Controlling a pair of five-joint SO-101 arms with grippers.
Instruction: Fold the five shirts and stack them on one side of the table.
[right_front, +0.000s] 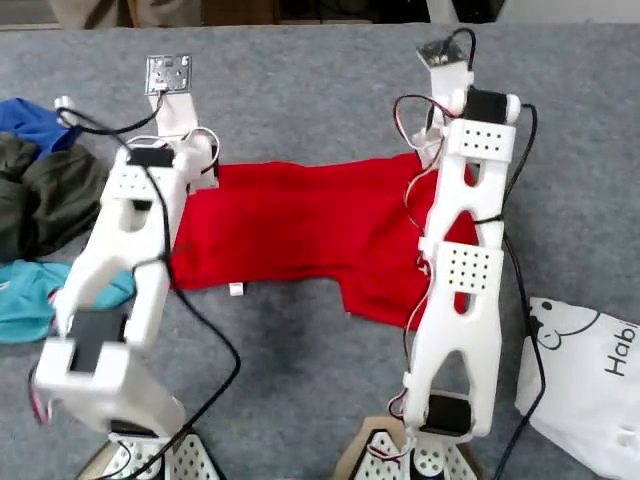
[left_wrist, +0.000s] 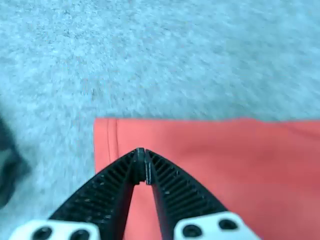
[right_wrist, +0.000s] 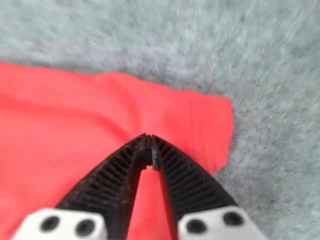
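Grey table (right_front: 330, 110) holds the red shirt (right_front: 300, 225) beneath left tool (left_wrist: 141, 162), right tool (right_wrist: 150, 147).

The spread shirt (right_front: 300, 230) lies in the middle of the table (right_front: 300, 90), a heap of shirts (right_front: 40, 200) at its left edge.

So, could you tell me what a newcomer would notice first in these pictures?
A bright red shirt lies spread across the middle of the grey table. The left gripper and right gripper are each shut, tips over red cloth near a hem. Crumpled shirts sit heaped at the table's left edge.
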